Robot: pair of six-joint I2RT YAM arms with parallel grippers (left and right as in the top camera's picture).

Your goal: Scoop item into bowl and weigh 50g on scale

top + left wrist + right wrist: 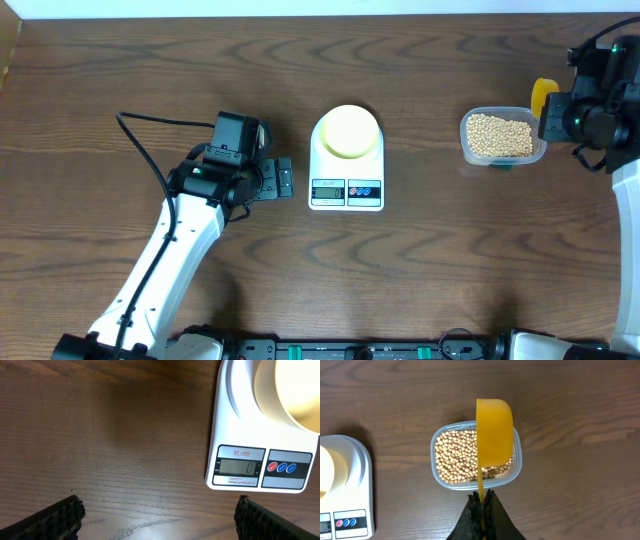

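At far right, right gripper (482, 497) is clamped on yellow scoop (494, 430) handle, scoop over the clear tub (517, 462) of beans (455, 457). The left gripper (159, 507) gapes wide, empty, just left of the scale (235, 410) marked SF-400, display (239, 466) reading 0, bowl (295, 390) on it.

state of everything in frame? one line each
scale, on, display reads 0, bowl on its platform
bowl, upright on the scale, looks empty
tub, no lid, holds the beans
beans, in the tub, none seen elsewhere
scoop, held by its handle above the tub, contents not visible
left pincer, open, empty, beside the scale
right pincer, shut on the scoop handle
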